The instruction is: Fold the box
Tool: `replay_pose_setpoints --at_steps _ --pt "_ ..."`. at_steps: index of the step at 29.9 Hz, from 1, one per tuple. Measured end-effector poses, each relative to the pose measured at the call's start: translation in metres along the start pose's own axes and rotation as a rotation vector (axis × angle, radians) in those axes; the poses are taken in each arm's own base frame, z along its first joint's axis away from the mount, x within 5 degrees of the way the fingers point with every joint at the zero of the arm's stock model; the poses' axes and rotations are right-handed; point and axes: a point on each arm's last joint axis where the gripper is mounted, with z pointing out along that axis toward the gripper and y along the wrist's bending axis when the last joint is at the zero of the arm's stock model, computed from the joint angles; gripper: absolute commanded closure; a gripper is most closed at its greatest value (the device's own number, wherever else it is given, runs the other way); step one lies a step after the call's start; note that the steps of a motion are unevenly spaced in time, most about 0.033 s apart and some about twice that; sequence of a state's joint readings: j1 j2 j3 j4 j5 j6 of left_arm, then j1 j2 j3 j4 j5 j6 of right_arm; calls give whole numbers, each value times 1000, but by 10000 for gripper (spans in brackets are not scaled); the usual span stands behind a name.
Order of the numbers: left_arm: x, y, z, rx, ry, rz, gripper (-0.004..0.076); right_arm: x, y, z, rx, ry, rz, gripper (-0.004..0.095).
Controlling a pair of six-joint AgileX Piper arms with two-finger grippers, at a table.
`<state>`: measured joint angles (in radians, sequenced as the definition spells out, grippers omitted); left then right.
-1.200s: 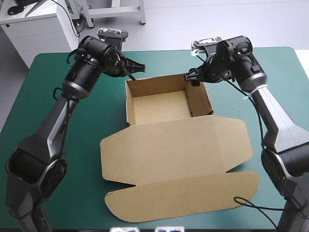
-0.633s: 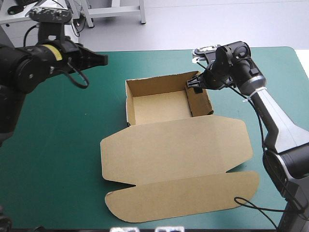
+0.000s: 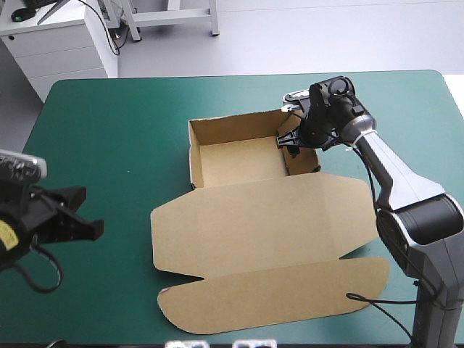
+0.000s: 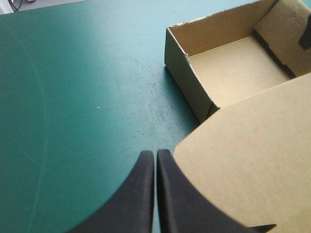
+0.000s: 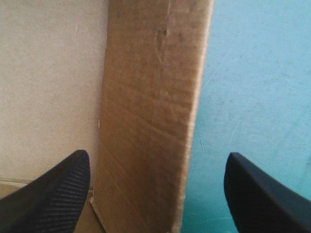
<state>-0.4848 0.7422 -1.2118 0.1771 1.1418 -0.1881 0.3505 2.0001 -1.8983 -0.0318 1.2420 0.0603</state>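
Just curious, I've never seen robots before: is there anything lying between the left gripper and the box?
No. The high view shows only bare teal-green cover between the shut left gripper and the box.

Bright, even light from above casts soft shadows inside the box (image 3: 264, 221) and beside its walls.

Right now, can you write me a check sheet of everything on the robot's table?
Surface: teal-green cover, flat.
Job's things: box, brown, an open tray with walls up, its lid lying flat toward the near edge.
Clutter: nothing seen.
Hands: left hand shut, empty, over the cover near the lid's left corner; right hand open, astride the tray's right wall, one finger inside, one outside.
Cables: black, along the right arm and looping by the lid's right end; another at the left hand.
Surroundings: white drawer cabinet, white metal frame, grey floor.
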Motion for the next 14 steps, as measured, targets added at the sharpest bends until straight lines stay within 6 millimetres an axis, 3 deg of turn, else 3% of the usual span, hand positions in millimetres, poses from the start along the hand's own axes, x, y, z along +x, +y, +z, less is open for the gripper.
replay_pose_setpoints --at_steps 9,14 --pt "82 6 -12 74 -119 -26 724 -1 0 11 0 21 -6 294" --pt "109 6 -9 111 -158 -44 724 -1 1 19 0 38 -6 374"
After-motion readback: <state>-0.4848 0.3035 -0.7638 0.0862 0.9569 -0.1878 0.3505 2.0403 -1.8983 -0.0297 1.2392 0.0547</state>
